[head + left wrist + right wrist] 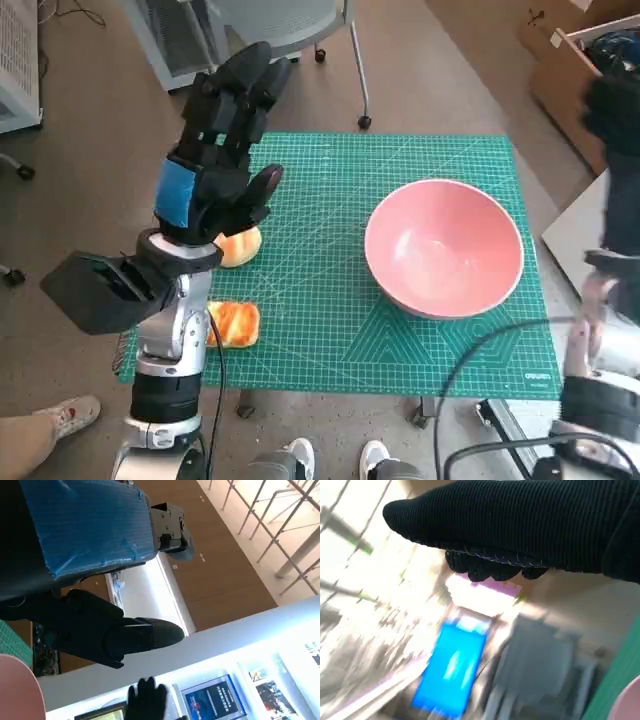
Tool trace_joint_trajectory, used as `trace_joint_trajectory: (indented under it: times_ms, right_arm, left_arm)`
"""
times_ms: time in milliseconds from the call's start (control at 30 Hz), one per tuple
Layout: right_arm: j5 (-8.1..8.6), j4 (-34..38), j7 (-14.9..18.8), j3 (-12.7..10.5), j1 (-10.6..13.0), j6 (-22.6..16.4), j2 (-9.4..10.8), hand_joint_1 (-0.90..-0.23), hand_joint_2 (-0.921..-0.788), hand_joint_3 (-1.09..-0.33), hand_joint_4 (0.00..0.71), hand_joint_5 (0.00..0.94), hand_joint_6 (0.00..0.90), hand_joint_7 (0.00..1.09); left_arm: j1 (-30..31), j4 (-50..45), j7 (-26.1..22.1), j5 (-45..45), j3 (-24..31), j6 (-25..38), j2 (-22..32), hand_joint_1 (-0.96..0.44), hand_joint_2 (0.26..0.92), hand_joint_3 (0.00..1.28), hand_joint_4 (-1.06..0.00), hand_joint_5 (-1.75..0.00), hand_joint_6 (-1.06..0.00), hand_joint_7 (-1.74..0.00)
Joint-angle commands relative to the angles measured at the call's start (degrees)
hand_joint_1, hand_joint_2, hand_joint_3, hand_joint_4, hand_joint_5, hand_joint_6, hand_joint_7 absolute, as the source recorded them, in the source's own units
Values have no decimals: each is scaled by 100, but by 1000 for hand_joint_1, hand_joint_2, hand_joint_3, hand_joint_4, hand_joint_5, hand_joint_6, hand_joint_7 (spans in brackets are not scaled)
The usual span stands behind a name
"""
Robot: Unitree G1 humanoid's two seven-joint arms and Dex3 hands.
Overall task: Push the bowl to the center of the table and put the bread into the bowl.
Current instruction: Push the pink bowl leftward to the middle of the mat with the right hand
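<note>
The pink bowl (445, 248) sits empty on the right half of the green mat (330, 210). One golden bread roll (241, 247) lies at the mat's left side, partly hidden behind my left wrist. A second piece of bread (233, 324) lies nearer, at the mat's front left edge. My left hand (225, 140) is raised above the mat's left side, fingers spread, holding nothing. My right hand (615, 115) hangs blurred at the right edge, off the table and lifted, with nothing in it. The left wrist view catches the bowl's rim (15, 685) and the right glove (147, 700).
An office chair's base (340, 60) stands beyond the table's far edge. Cardboard boxes (570, 60) are at the far right. A person's shoes (330, 460) show at the near edge. A black cable (480, 360) runs across the mat's front right corner.
</note>
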Motion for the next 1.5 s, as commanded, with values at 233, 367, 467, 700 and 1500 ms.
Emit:
trace_joint_trajectory:
  times_ms: [233,367,467,700,1500]
  right_arm:
    - [771,2247,390,-501,-382,105,451,-610,-921,-777,185,2,137,273]
    - [876,2596,592,-509,-462,123,621,-602,-921,-784,186,3,141,272]
    - [914,2770,714,-514,-512,105,692,-591,-921,-794,184,1,141,270]
    - [987,3065,1067,-545,-627,153,975,-579,-921,-838,158,4,152,271]
    - [517,3122,910,110,-1170,447,1891,-549,-921,-862,174,10,131,272]
  left_arm:
    - [44,-118,26,-5,46,-5,29,-510,897,416,1,-317,1,-619]
    - [61,-126,35,-1,56,28,45,-506,897,415,1,-317,1,-621]
    - [80,-152,42,-2,64,55,59,-503,898,415,1,-317,1,-622]
    - [204,-370,116,23,103,163,122,-493,900,417,1,-313,1,-629]
    - [680,-639,135,-207,566,272,443,-528,921,339,1,-396,1,-657]
